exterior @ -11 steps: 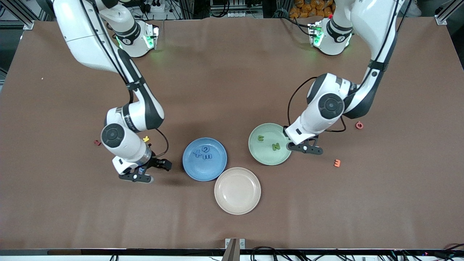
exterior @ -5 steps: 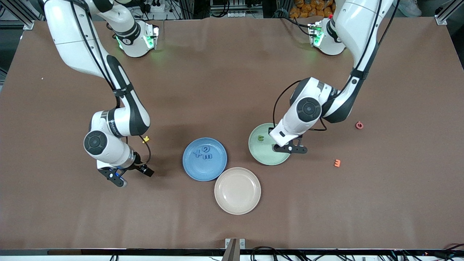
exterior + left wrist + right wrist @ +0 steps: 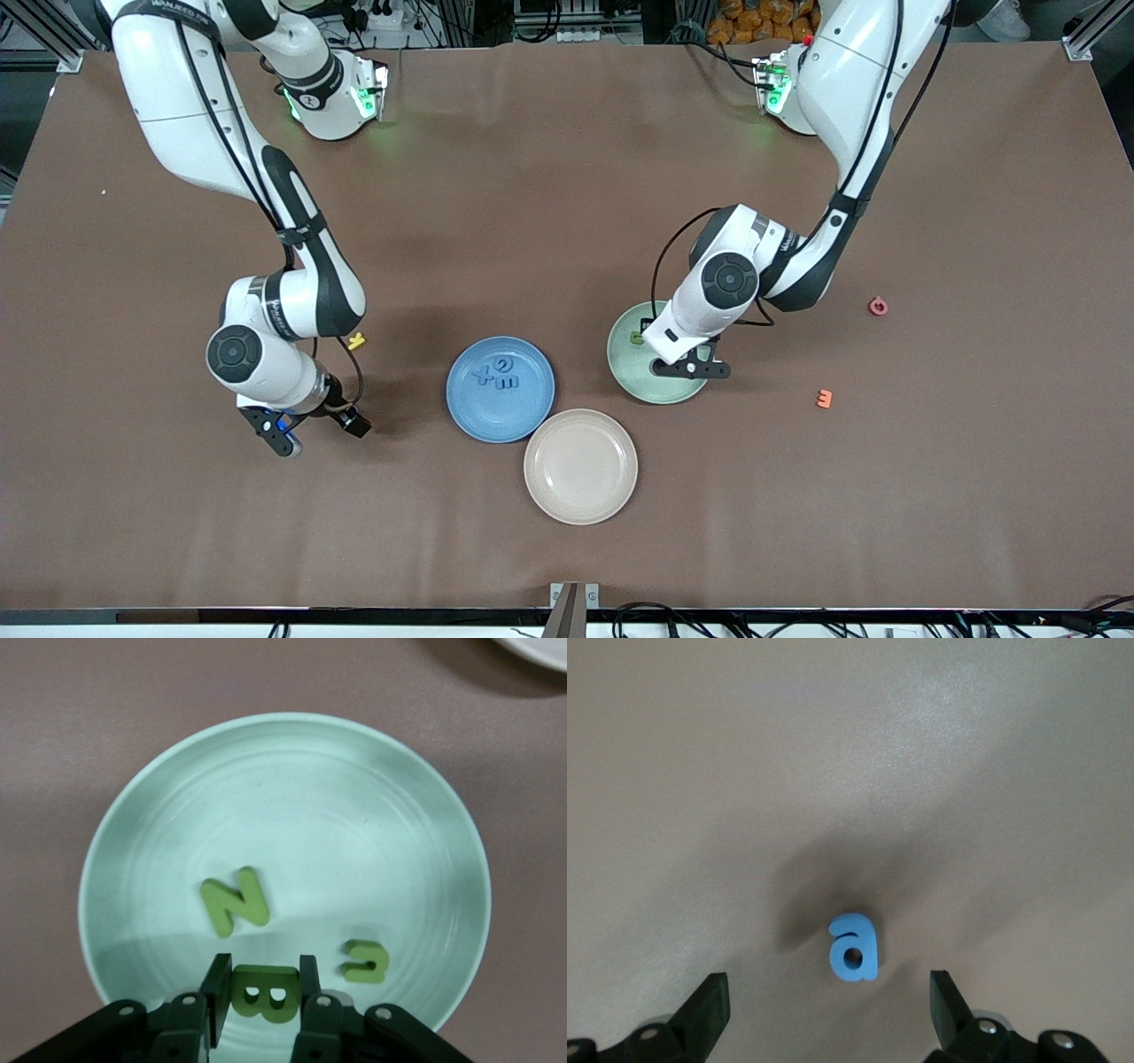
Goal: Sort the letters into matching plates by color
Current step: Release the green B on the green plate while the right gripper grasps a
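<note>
Meanwhile, left gripper [image 3: 257, 992] pinches a green B [image 3: 264, 992] over the mint plate [image 3: 631, 377] mid-worktop — right gripper [image 3: 828, 1014], fingers wide, hangs over a blue a [image 3: 853, 948] toward the right arm's edge.

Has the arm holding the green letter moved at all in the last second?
Yes. The left gripper, shut on the green B, has shifted from the edge of the green plate at the left arm's end to over the plate itself, toward the blue plate.
</note>
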